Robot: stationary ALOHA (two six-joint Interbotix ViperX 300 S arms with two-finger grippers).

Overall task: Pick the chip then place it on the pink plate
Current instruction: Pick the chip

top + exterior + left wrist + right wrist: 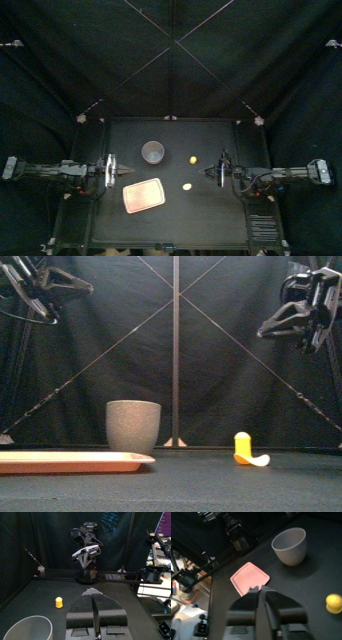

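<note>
Lying on the table to the right of the pink tray (142, 195), apart from it, the pale chip (187, 185) is seen near a yellow toy (194, 159) (a grey cup (154, 151) stands behind the tray). The left gripper (93, 592) and the right gripper (258, 589) are held high, jaws pressed together, empty.

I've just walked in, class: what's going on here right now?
Nothing is being handled yet. The left gripper and right gripper hang shut and empty above the table, one at each side. The pale chip lies near a yellow toy, apart from the pink plate and the grey cup.
</note>
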